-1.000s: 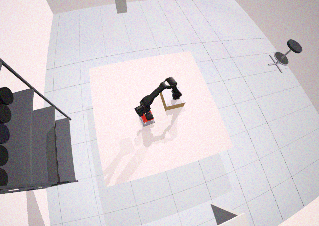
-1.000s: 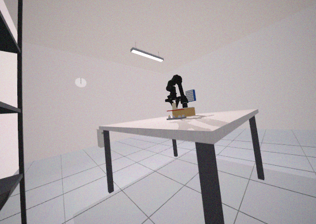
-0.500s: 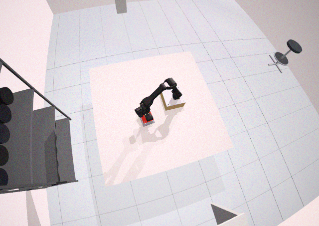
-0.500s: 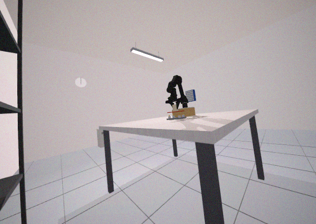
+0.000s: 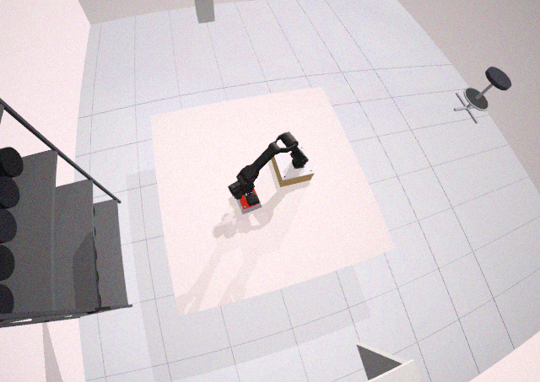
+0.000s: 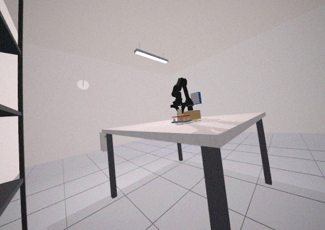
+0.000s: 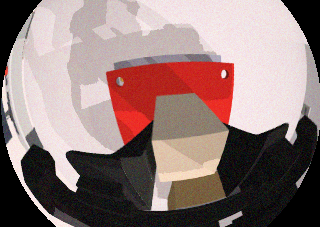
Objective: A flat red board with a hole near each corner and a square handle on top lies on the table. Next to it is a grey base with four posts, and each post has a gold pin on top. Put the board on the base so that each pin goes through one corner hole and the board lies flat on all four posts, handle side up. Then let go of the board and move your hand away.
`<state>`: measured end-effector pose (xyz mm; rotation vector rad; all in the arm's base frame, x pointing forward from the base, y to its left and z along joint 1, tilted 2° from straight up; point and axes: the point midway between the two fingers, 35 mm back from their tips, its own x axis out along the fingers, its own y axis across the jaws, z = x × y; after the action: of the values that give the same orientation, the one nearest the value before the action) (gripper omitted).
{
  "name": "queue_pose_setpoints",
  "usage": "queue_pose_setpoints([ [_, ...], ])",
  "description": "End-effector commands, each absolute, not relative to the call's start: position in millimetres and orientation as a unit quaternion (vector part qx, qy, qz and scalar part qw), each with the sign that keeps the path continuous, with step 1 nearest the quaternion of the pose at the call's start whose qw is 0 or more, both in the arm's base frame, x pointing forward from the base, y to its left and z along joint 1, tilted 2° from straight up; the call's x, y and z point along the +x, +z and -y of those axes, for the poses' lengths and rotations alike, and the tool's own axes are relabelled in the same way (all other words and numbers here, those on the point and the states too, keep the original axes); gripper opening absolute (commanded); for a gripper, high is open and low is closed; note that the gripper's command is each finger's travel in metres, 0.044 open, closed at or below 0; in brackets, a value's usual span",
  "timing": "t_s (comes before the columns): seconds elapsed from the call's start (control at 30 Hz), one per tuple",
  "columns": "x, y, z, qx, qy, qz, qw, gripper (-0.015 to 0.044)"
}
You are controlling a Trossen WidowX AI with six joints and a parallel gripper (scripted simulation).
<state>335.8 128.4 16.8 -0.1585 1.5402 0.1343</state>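
The fingers (image 5: 248,194) (image 6: 180,110) were partway open and clamped on something: the pale handle (image 6: 180,111) (image 7: 187,157), caught between them! Beneath them hung the red board (image 5: 245,204) (image 6: 186,115) (image 7: 137,99), handle side up, and, by the look of it, just above the posts (image 6: 174,119). Under that sat the grey base (image 5: 251,210) (image 6: 181,122) (image 7: 167,58), its far edge peeking out past the board, beyond the fingertips. Two corner holes showed ahead of the fingers: the left one (image 7: 120,81) had a hint of gold in it, the right one (image 7: 224,74) looked pale, with no pin to be made out. The near corners were hidden.

So this was lining up and lowering, and here was the danger! A small sideways or turning error could have set the board on the pin tips; pressing on then might have tipped it or shoved the base. A handle slipping in the grip could have dropped one corner first, and letting go early might have left it crooked. Farther out, behind the fingers, stood the wooden box (image 5: 297,180) (image 6: 194,115) beneath the arm (image 5: 264,157) (image 6: 186,90), on the table (image 5: 209,151) (image 6: 157,133).
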Motion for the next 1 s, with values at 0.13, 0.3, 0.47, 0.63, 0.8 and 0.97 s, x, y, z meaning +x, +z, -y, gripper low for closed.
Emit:
queue_pose_setpoints([
  [0.13,336.4,18.7,-128.6,-0.071,0.061,-0.694,0.714,0.0000],
  [0.3,336.5,16.7,-128.6,-0.071,0.061,-0.694,0.714,0.0000],
  [0.47,336.6,15.2,-128.6,-0.072,0.062,-0.694,0.714,0.0000],
  [0.63,336.7,13.3,-128.6,-0.073,0.063,-0.694,0.714,0.0000],
  [0.8,336.6,11.4,-128.5,-0.074,0.064,-0.693,0.714,0.0000],
  [0.97,336.7,9.6,-128.5,-0.073,0.063,-0.693,0.714,0.0000],
])
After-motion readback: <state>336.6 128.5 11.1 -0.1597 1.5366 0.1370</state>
